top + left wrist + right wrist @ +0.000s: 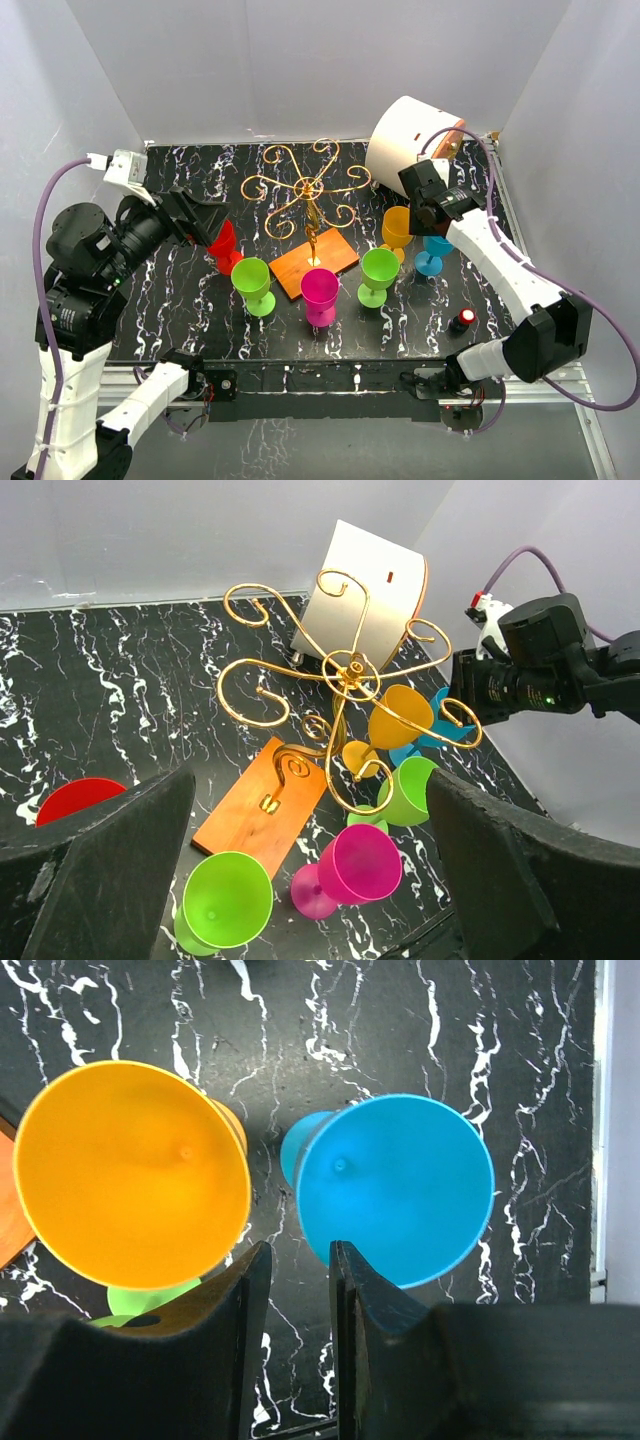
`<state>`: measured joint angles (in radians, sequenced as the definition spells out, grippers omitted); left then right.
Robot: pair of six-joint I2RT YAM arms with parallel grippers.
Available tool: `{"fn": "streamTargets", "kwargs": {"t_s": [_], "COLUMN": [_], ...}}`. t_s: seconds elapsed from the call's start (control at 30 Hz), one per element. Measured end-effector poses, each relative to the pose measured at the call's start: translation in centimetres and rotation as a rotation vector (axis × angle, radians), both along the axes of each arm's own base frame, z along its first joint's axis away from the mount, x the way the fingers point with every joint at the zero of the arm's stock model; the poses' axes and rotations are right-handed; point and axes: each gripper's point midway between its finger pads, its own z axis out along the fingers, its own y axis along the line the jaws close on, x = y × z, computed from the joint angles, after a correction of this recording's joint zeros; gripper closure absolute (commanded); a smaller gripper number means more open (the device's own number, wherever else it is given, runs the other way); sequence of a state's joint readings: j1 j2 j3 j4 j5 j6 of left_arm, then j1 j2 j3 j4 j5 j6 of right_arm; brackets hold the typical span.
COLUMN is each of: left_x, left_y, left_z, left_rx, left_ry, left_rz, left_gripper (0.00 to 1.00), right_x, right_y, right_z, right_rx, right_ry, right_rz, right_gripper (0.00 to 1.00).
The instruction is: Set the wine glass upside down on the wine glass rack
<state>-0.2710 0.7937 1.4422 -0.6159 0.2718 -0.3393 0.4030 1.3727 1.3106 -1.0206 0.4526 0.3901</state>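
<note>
The gold wire wine glass rack stands on its orange wooden base mid-table, and no glass hangs on it. Around it stand upright wine glasses: red, green, magenta, a second green, orange and blue. My left gripper hovers wide open near the red glass, empty, facing the rack. My right gripper hangs above the gap between the orange glass and the blue glass. Its jaws are narrowly apart with nothing between them.
A large white cylinder lies tilted at the back right, behind the right arm. A small red-topped black knob sits near the front right. White walls enclose the black marbled table on three sides.
</note>
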Motion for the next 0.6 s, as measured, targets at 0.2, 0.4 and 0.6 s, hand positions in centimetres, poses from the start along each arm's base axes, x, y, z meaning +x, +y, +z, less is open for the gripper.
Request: {"fn": "streamTargets", "kwargs": {"t_s": [0.2, 0.4, 0.6], "left_x": [-0.1, -0.6, -0.6], "left_y": [-0.1, -0.1, -0.2], "left_z": [0.0, 0.8, 1.0], "left_rx": [0.003, 0.000, -0.002], "left_ry": [0.009, -0.012, -0.014], "left_rz": [-0.003, -0.011, -0.014], "left_gripper": [0.01, 0.01, 0.01], "right_x": [1.0, 0.7, 0.5], "right_y": [-0.3, -0.9, -1.0], "right_z": [-1.4, -2.7, -3.3], "right_rx": [-0.001, -0.011, -0.018], "right_ry": [0.015, 0.039, 0.044], "right_rz": [-0.003, -0.017, -0.017], "right_gripper": [0.78, 0.86, 1.00]}}
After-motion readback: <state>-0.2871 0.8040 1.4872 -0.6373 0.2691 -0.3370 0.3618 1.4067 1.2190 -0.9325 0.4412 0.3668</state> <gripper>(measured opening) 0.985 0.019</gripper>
